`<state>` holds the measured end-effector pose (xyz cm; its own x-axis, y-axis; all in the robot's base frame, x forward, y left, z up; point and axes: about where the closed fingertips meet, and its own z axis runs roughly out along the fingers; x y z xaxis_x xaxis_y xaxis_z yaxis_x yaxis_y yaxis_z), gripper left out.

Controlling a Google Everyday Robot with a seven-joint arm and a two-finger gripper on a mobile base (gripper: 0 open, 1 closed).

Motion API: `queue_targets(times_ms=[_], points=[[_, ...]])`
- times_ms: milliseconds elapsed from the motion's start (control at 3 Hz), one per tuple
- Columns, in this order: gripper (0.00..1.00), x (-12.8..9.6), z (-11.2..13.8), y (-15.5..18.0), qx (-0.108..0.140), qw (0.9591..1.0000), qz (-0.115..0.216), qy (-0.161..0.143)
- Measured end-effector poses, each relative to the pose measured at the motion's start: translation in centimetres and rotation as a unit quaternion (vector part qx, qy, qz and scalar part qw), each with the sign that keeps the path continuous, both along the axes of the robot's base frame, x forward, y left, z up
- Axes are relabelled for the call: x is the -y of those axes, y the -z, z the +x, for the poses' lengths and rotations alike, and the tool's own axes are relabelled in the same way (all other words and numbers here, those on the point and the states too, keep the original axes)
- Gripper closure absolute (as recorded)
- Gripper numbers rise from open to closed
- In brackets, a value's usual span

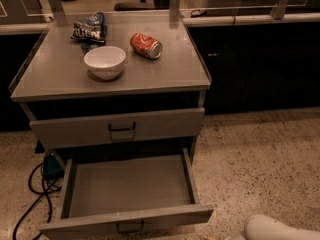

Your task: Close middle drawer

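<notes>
Grey middle drawer [130, 186], white bowl [104, 60], red can [146, 45].

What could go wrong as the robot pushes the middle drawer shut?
The middle drawer stands far out, and only a white robot part shows beside its right front corner; the gripper is out of view. A push at that corner may skew the drawer rather than slide it straight. A hard shove could jolt the cabinet, and the red can lying on its side on top might roll.
</notes>
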<state>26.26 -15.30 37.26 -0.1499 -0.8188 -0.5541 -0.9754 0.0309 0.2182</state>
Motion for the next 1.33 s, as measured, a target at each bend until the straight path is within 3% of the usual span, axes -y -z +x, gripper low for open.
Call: queue_targets(times_ms=[333,667,1333], points=[[0.00,-1.2,1.5,1.2,0.020,0.9995,-0.011,-0.020],[0.00,-3.1,4.1,1.7,0.065,0.9969,-0.023,-0.039],[0.00,-7.7,9.1,0.9,0.157,0.9851,-0.035,-0.062]])
